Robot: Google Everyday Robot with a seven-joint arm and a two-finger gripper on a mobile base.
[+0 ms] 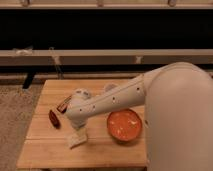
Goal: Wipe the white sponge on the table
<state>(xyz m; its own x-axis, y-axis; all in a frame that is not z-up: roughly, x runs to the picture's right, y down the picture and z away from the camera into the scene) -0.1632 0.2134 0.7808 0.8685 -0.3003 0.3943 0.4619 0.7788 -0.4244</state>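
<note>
The white sponge (76, 139) lies flat on the light-wood table (45, 150), near the front left. My white arm reaches in from the right across the table. Its gripper (77, 125) is at the arm's far end, still a few centimetres above the sponge's far edge. The arm's bulk hides the gripper's tips. The orange bowl (124, 124) sits to the right of the sponge.
A dark red oblong object (53, 118) lies left of the gripper. A brown snack bar (62, 105) lies behind it. The white bottle is hidden behind the arm. A dark bench and rail run behind the table. Carpet lies to the left.
</note>
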